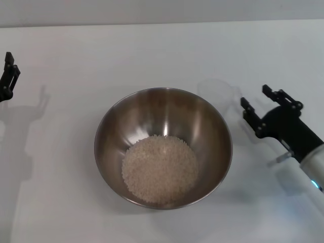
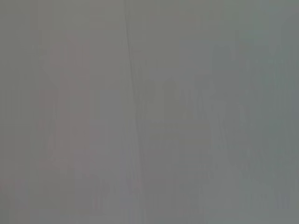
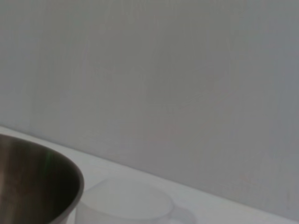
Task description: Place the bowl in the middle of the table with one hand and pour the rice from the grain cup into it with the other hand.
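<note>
The steel bowl (image 1: 163,147) sits in the middle of the white table (image 1: 66,202). The rice (image 1: 159,169) lies in a pale heap on its bottom. The clear grain cup (image 1: 217,91) stands upright on the table just behind the bowl's right rim, and no rice shows in it. My right gripper (image 1: 259,101) is open and empty, just right of the cup and apart from it. The right wrist view shows the bowl's inner wall (image 3: 37,182) and the cup's rim (image 3: 124,203) beside it. My left gripper (image 1: 9,73) is at the table's far left edge, partly cut off.
The table's back edge meets a grey wall (image 1: 162,10). The left wrist view shows only a plain grey surface.
</note>
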### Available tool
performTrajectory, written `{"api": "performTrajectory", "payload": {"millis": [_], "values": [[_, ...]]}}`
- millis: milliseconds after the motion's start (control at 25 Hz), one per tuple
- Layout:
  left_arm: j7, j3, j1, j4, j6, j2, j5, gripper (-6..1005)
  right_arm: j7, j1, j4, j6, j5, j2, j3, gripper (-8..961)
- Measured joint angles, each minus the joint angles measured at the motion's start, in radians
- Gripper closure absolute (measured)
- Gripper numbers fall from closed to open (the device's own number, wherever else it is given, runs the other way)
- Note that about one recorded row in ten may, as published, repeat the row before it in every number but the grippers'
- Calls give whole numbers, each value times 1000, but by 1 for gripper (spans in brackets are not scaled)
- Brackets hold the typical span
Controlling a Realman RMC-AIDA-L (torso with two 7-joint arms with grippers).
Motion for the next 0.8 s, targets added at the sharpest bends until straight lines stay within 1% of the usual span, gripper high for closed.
{"api": "performTrajectory", "payload": {"millis": [80, 120, 160, 200, 320, 360, 400, 440, 480, 520, 560, 600, 720, 760, 800], "values": [[0, 0, 0, 0, 0, 1, 0, 152, 0, -36, 0, -68, -1, -1, 1, 386], [0, 0, 1, 0, 0, 1, 0, 152, 0, -36, 0, -68, -1, -1, 1, 384], [0, 0, 1, 0, 0, 1, 0, 152, 2, -59, 0, -108, -1, -1, 5, 382], [0, 0, 1, 0, 0, 1, 0, 152, 2, -59, 0, -108, -1, -1, 5, 380], [0, 0, 2, 0, 0, 1, 0, 152, 8, -91, 1, -165, 5, -1, 11, 373], [0, 0, 4, 0, 0, 1, 0, 152, 11, -121, 7, -212, 7, -1, 21, 371], [0, 0, 4, 0, 0, 1, 0, 152, 11, -121, 7, -212, 7, -1, 21, 352], [0, 0, 8, 0, 0, 1, 0, 152, 12, -150, 17, -254, 8, -2, 39, 333], [0, 0, 8, 0, 0, 1, 0, 152, 12, -150, 17, -254, 8, -2, 39, 314], [0, 0, 11, 0, 1, 1, 0, 152, 13, -169, 21, -280, 8, -2, 53, 294], [0, 0, 16, 0, 3, 1, 1, 152, 20, -207, 24, -331, 9, -3, 89, 275], [0, 0, 16, 0, 3, 1, 1, 152, 20, -207, 24, -331, 9, -3, 89, 256], [-12, 5, 22, 3, 10, 2, 7, 152, 50, -269, 24, -417, 9, -1, 161, 199], [-18, 17, 25, 8, 19, 3, 8, 152, 63, -303, 19, -459, 12, -1, 193, 179], [-18, 17, 25, 8, 19, 3, 8, 152, 63, -303, 19, -459, 12, -1, 193, 160]]}}
